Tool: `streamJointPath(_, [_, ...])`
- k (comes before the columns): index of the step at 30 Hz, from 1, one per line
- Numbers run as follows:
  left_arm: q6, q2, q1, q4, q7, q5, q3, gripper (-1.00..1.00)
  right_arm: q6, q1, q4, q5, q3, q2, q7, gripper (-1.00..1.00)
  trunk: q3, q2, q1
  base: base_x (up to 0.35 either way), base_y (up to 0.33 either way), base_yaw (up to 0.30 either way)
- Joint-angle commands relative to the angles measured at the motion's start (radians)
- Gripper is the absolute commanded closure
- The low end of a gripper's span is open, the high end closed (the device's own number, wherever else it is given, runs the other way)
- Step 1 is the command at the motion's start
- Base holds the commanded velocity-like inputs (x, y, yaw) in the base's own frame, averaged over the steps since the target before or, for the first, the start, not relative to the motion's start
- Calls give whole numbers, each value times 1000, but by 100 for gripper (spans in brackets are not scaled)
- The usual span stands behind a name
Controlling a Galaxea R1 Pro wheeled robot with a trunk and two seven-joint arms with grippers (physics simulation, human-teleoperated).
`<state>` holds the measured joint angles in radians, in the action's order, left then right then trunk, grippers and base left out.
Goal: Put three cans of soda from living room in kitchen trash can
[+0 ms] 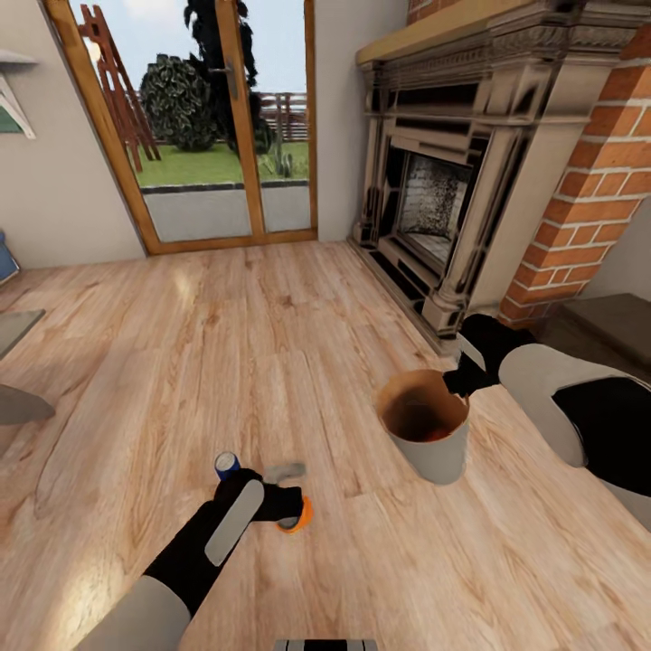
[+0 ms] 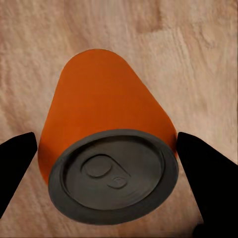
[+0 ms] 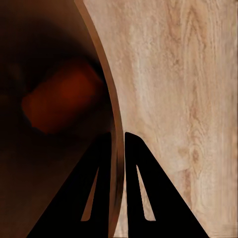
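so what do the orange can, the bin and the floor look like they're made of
Orange can: seemingly painted metal, with a matte orange wall and a dull grey lid with a pull-tab, between the left claw's fingers.
Bin: possibly plastic or coated metal, with a smooth grey-tan outside, a brown inside and a thin rim.
Floor: wood planks or laminate, with visible grain, seams and a soft sheen.

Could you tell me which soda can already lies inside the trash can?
One orange can, lying in the bin; the other orange can sits between the left gripper's fingers, the blue one beside it.
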<state>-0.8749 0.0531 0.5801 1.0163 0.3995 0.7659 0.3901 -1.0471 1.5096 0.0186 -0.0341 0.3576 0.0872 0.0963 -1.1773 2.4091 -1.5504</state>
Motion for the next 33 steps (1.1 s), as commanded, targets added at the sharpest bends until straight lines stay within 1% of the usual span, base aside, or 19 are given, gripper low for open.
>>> streamJointPath(1, [-15,-1,0,20,0,2,-15,100,0,-9,12,-5,-8,1,0,100,3,-7,4,0,0,0])
streamJointPath(2, [-43,-3,0,54,1,2,-46,100,0,-27,29,-5,-9,2,-6,100,7,-14,8,0,0,0])
streamJointPath(4, [-74,-5,0,87,1,2,-74,100,0,-42,43,-5,-9,4,-10,100,13,-28,16,0,0,0])
streamJointPath(6, [-100,-6,0,119,1,1,-94,100,0,-54,52,-5,-9,5,-13,100,19,-42,23,0,0,0])
streamJointPath(7, [-118,-6,0,152,1,1,-108,100,0,-62,57,-5,-9,7,-15,100,22,-49,27,0,0,0])
streamJointPath(9, [-147,-6,0,191,1,-1,-119,100,0,-71,62,-5,-8,8,-17,100,28,-63,35,0,0,0])
streamJointPath(12, [-172,-6,0,213,1,1,-125,100,0,-87,65,-4,-8,8,-18,100,38,-84,46,0,0,0])
streamJointPath(17, [-172,-7,0,254,0,5,-131,100,0,-125,68,-4,-6,4,-23,100,54,-119,65,0,0,0])
streamJointPath(20, [-172,-7,0,283,0,15,-131,100,13,-153,69,-5,-8,4,-96,100,63,-140,77,0,0,0])
streamJointPath(21, [-172,-7,0,287,-1,27,-130,100,35,-167,69,-6,-8,4,-129,100,66,-147,81,0,0,0])
streamJointPath(23, [-172,-7,0,289,-1,41,-130,100,60,-182,67,-7,-9,4,-167,100,72,-161,88,0,0,0])
streamJointPath(26, [-172,-7,0,289,-1,49,-129,100,74,-192,67,-7,-8,2,-190,100,82,-182,100,0,0,0])
streamJointPath(29, [-172,-7,0,291,-2,58,-128,100,100,-234,69,-7,-6,-3,-212,100,91,-203,111,0,0,0])
streamJointPath(32, [-172,-7,0,295,-3,60,-127,100,133,-255,66,-8,-6,-11,-256,100,101,-224,123,0,0,0])
streamJointPath(33, [-172,-7,0,295,-3,60,-128,100,148,-261,61,-10,-7,-19,-285,100,104,-231,127,0,0,0])
